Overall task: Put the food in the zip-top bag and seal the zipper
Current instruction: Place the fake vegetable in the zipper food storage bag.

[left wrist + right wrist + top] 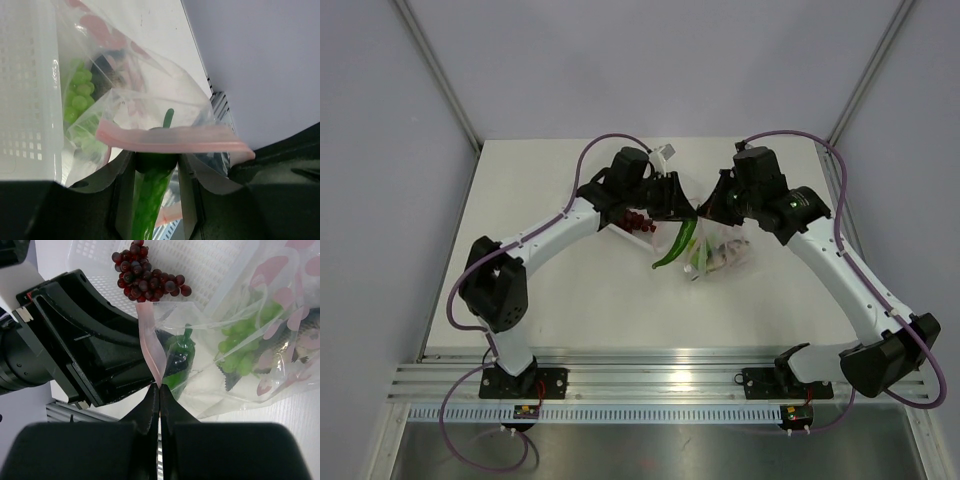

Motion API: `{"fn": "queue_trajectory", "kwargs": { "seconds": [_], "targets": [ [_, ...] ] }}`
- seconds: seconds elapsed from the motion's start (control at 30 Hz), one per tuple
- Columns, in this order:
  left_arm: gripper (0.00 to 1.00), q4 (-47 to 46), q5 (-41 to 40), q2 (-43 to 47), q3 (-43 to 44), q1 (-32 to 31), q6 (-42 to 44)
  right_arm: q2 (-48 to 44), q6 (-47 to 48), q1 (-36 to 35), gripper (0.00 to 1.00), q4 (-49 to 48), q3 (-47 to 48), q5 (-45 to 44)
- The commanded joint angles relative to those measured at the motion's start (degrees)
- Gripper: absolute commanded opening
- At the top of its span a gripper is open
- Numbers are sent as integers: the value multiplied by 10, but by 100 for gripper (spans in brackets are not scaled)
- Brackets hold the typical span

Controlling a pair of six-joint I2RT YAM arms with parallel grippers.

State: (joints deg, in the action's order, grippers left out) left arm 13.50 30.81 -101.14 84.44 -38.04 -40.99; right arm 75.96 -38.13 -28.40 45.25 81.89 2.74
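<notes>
My left gripper (680, 207) is shut on the green chili pepper (676, 243); in the left wrist view the chili (149, 197) sits between the fingers, its stem end at the bag's mouth. My right gripper (159, 388) is shut on the pink zipper strip (151, 347) and holds the zip-top bag (720, 258) open. The green grape bunch (244, 347) and the grey fish (306, 337) lie inside the bag. The chili's top (179, 357) pokes into the mouth. The dark red grape bunch (147, 272) lies outside on the white tray (215, 265), just behind my left gripper.
The white perforated tray (25, 90) lies left of the bag. The zipper strip (170, 139) crosses in front of the left fingers. Grey walls close the table's back and sides. Both arms meet over the table's middle back.
</notes>
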Motion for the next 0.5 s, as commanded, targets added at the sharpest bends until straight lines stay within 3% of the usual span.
{"fn": "queue_trajectory", "kwargs": {
  "seconds": [0.0,0.47],
  "targets": [
    [0,-18,-13,-12,48,-3,0,-20,-15,4,0,-28,-4,26],
    [0,-32,-38,-85,86,-15,-21,-19,-27,-2,0,-44,-9,44]
  ]
}}
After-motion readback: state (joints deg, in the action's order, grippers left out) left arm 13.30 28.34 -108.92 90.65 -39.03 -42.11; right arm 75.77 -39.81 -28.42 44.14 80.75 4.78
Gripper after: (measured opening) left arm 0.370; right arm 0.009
